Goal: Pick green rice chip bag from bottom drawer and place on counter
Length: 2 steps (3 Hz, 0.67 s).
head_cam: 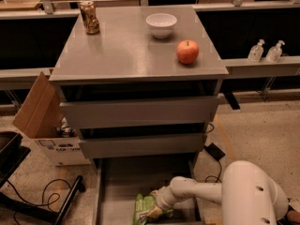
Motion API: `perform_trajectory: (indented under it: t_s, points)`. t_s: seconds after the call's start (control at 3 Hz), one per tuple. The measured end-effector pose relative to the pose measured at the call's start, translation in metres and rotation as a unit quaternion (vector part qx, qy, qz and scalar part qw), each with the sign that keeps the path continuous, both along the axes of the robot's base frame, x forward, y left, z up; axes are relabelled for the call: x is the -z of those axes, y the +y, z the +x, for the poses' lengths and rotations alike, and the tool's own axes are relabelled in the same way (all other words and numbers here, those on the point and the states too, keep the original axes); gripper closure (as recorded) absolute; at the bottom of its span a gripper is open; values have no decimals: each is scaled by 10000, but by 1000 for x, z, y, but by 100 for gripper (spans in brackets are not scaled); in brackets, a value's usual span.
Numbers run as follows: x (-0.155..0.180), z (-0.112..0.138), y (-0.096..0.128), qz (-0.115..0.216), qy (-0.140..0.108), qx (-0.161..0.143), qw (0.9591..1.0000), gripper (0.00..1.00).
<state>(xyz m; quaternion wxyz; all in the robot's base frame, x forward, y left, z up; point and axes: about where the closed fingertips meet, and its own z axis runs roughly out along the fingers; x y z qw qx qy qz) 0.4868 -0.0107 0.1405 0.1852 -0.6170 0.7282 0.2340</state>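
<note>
The green rice chip bag (145,206) lies on the floor of the open bottom drawer (120,182), near its front edge at the bottom of the view. My white arm reaches in from the lower right, and the gripper (156,211) is down on the bag's right side, touching it. The counter (131,46) is the grey top of the cabinet above, far from the gripper.
On the counter stand a brown can (88,17), a white bowl (161,24) and a red apple (187,51). Two shut drawers sit above the open one. A cardboard box (42,116) stands left of the cabinet, with cables on the floor. Two bottles (266,51) stand at the right.
</note>
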Motion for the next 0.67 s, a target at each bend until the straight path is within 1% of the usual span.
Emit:
perform_trajectory:
  t_s: [0.33,0.67]
  points:
    - [-1,-4,3,29,50,-51,10000,87]
    - [0,-6,4,33,62,-60,10000,100]
